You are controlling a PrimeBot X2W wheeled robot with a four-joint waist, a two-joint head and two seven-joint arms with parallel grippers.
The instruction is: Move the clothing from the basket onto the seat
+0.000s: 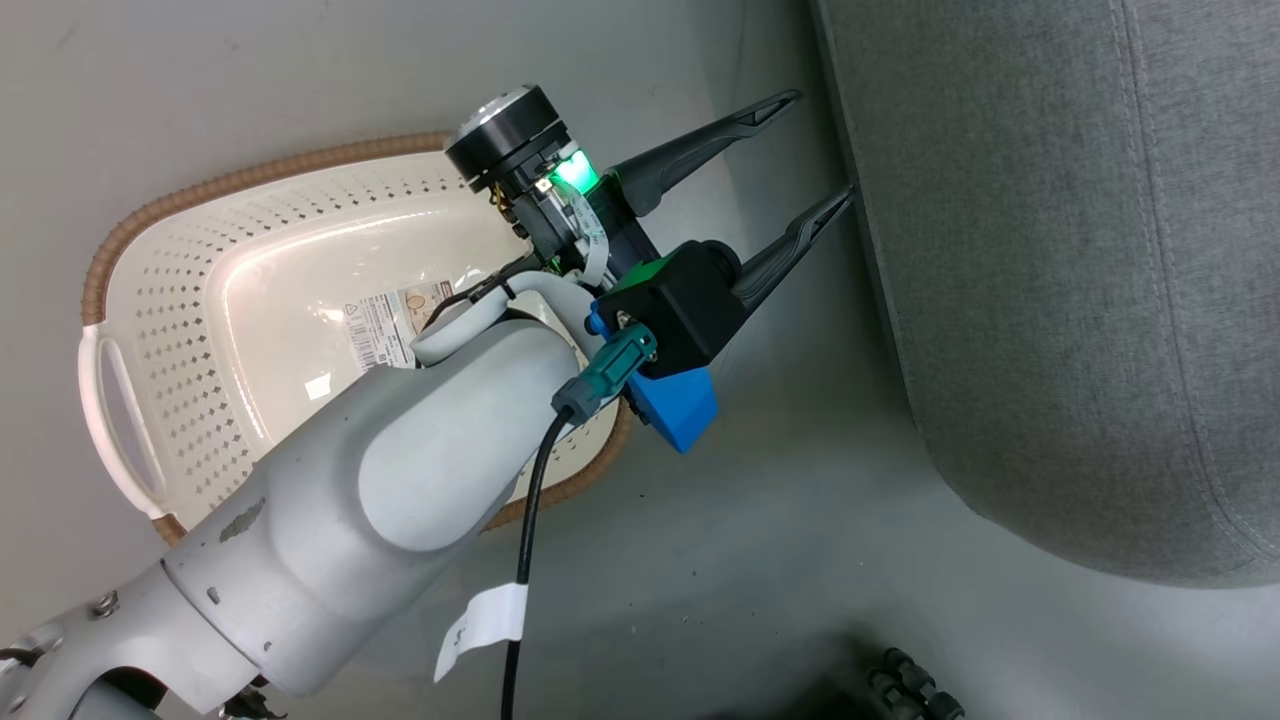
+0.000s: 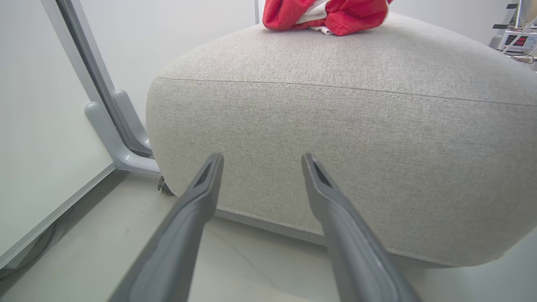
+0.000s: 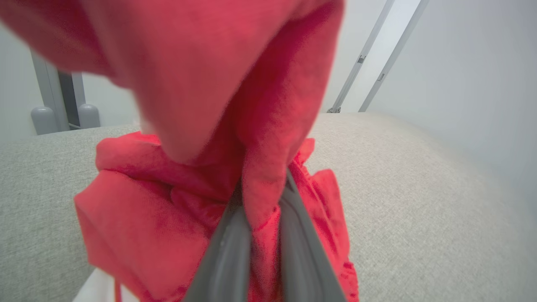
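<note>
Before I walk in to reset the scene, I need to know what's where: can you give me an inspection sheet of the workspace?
surface: grey floor, with the seat standing on it.
basket: on the floor beside the seat; no clothes seen inside, just a label sticker.
clothing: red heap on top of the seat.
clutter: dark ridged object on the floor, unidentifiable.
grippers: left gripper open by the seat's side; right gripper shut on a fold of clothing over the seat.
cables: black cable with a white tag along the left forearm.
surroundings: white panel on grey feet; electronic equipment beyond the seat.
</note>
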